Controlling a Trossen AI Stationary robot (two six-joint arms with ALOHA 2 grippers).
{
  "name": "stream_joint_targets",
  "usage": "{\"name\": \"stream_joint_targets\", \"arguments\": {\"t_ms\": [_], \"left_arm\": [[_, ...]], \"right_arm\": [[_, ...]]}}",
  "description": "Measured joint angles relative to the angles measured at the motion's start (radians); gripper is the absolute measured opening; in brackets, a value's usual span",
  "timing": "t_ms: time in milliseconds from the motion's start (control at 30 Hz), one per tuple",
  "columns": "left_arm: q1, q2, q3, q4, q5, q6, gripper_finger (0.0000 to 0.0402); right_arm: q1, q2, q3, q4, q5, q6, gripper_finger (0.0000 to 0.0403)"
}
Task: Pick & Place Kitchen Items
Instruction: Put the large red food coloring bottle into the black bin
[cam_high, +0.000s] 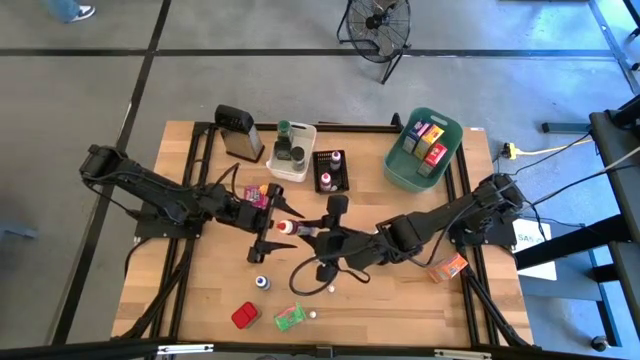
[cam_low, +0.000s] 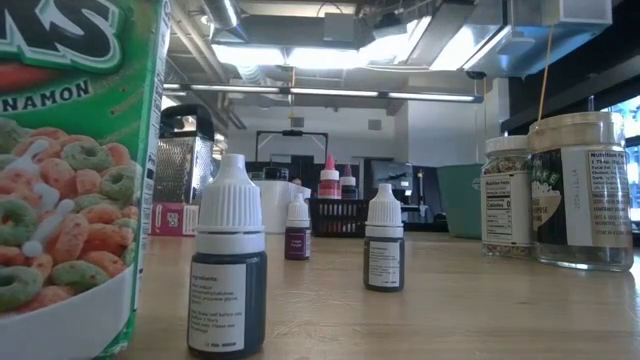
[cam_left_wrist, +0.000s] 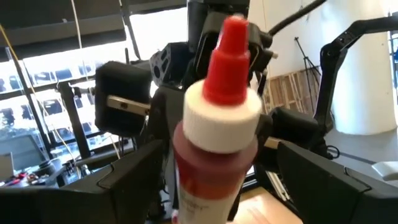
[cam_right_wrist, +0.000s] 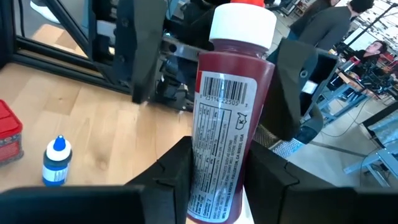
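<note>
1. Looking straight down, you are seeing both arms meeting over the middle of the wooden table (cam_high: 400, 300). The left gripper (cam_high: 268, 232) and the right gripper (cam_high: 318, 238) are facing each other, with a red sauce bottle (cam_high: 288, 227) lying between them above the tabletop.

2. The right wrist view is showing what the overhead view cannot: the right gripper (cam_right_wrist: 214, 171) is pinching the bottle's red body (cam_right_wrist: 227, 118) from both sides, label and barcode facing the camera. The left arm's two dark fingers (cam_right_wrist: 134, 46) are standing to either side of the cap end without visibly touching it.

3. The left wrist view is showing the bottle cap-first (cam_left_wrist: 217, 118), red nozzle on a white collar. The left gripper (cam_left_wrist: 211, 168) is spread wide around it, with a gap on each side.

4. The right wrist and overhead views are showing a small blue-capped bottle (cam_right_wrist: 55, 162) on the wood below.

5. The low view is showing neither gripper. It is showing a cereal box (cam_low: 75, 170) close up, three small dropper bottles (cam_low: 228, 265), two jars (cam_low: 580, 190) and the grater (cam_low: 185, 170) behind.

6. Overhead, the teal bin (cam_high: 400, 170) is holding packets.
</note>
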Motion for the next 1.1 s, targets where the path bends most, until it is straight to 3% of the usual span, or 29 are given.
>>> {"name": "stream_joint_targets", "arguments": {"t_ms": [800,1100], "left_arm": [[0.000,0.000,0.000,0.002,-0.010,0.000,0.0309],[0.016,0.000,0.000,0.005,-0.013,0.000,0.0273]], "right_arm": [[-0.046,0.000,0.000,0.071,-0.102,-0.058,0.0117],[-0.054,0.000,0.000,0.071,-0.105,-0.059,0.0117]]}}
